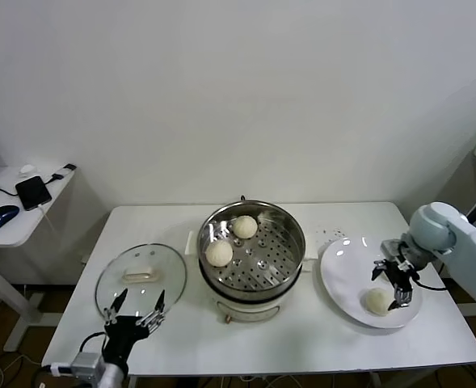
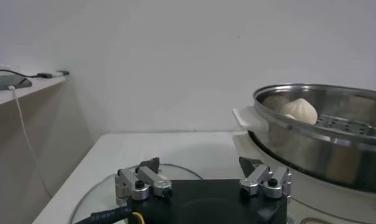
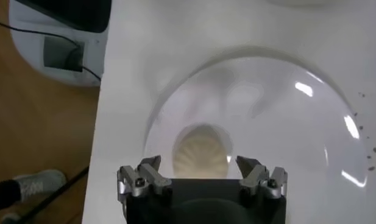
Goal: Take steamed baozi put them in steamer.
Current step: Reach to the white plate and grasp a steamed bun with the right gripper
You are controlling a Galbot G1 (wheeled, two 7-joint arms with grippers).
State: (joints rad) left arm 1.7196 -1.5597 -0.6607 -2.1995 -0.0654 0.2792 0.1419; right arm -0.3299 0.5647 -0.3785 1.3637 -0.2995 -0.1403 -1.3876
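Two steamed baozi point(image 1: 232, 239) are seen in the steamer point(image 1: 290, 257) at the centre of the surface point(image 1: 318, 335). One baozi point(image 1: 377, 301) is left on the white plate point(image 1: 341, 279) at the right, and the right hand point(image 1: 398, 288) is held wide open just over it. The left hand point(image 1: 134, 311) is kept wide open at the near edge of the glass lid point(image 1: 141, 276).

Left claw point(image 1: 132, 311) open, parked well above the table, right claw point(image 1: 396, 283) open, lowered

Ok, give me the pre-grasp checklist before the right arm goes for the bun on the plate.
1. Right gripper open: ok.
2. Right gripper over the baozi on the plate: ok, bun sits between the fingers in the right wrist view.
3. Fingers touching the bun: cannot tell.
4. Steamer uncovered, lid set aside on the table: ok.
5. Free tray space beside the two buns inside: ok.
6. Left gripper open, by the lid, clear of the path: ok.
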